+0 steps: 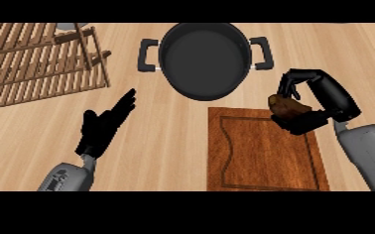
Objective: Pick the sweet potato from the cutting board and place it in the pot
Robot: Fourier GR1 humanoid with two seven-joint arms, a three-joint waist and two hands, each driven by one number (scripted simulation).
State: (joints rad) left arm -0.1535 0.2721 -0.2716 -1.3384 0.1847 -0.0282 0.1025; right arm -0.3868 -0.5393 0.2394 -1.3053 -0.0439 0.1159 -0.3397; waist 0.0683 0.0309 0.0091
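Two hands in view, coming up from the lower edge over a light wooden surface (168, 144). Right hand (315, 101) curled round the sweet potato (287, 106), fingers arched over the top and thumb side tucked under, so definitely grasping it. Sweet potato brown and lumpy, mostly hidden by the black fingers, sitting at the upper right corner of the cutting board (264, 151), right about over its edge; can't really tell whether lifted off or touching the wood. Cutting board dark reddish brown with a groove running round inside its rim, nothing else lying on it. Pot (205, 59) just beyond the board's top edge, up and to the left of the held sweet potato: black, round, dark grey inside, looking a bit taller than wide from this angle, with a black handle on each side. Nothing inside the pot, so potato not in there yet. Left hand (106, 124) well off to the left of the board, fingers straight and pointing up toward the upper right, relaxed and holding nothing, not touching anything as far as visible. Wooden slatted rack (44, 62) in the upper left corner, well apart from the pot, with a bit of something grey peeking out at its top edge.
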